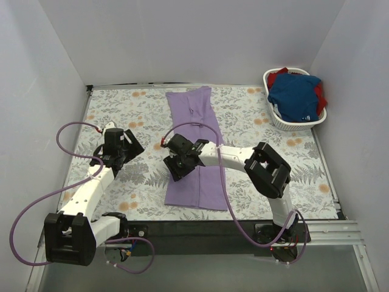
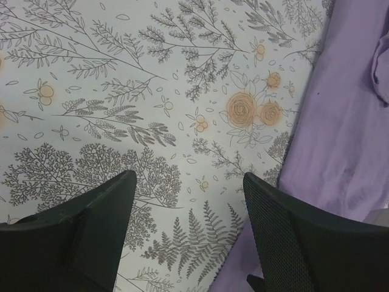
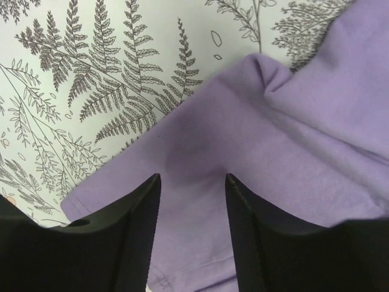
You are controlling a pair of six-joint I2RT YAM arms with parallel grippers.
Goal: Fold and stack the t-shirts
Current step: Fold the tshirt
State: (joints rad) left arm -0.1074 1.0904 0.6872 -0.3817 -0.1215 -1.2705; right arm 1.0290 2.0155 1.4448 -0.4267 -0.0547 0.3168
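The desk (image 1: pixel 261 137) has a cloth with flowers and leaves drawn on it. The purple shirt (image 1: pixel 194 115) lies flat on it, folded into a long strip. The strip runs from the middle of the far edge of the desk down to the middle of the near edge.

A white basket (image 1: pixel 285 125) sits in the far right corner of the desk. The blue shirt (image 1: pixel 295 97) is bunched up inside it. The red shirt (image 1: pixel 320 97) peeks out from under the blue one, at the back and at the right side of the basket.

The left end effector (image 1: pixel 117 153) hangs over the bare left part of the desk, well apart from the purple shirt. Its wrist camera shows its two black fingers (image 2: pixel 85 231) spread wide. Mostly the flower cloth shows between them. The edge of the purple shirt (image 2: pixel 340 140) is off to the right in that view.

The right end effector (image 1: pixel 182 159) is over the left edge of the purple shirt, about the middle of the strip. Its wrist camera shows its fingers (image 3: pixel 109 243) apart, with a narrower gap than on the left one. The purple shirt (image 3: pixel 273 134) lies flat under the gap, and the fingers do not pinch it. A folded corner of the shirt rests on the leafy cloth (image 3: pixel 91 73) just ahead of the fingers.
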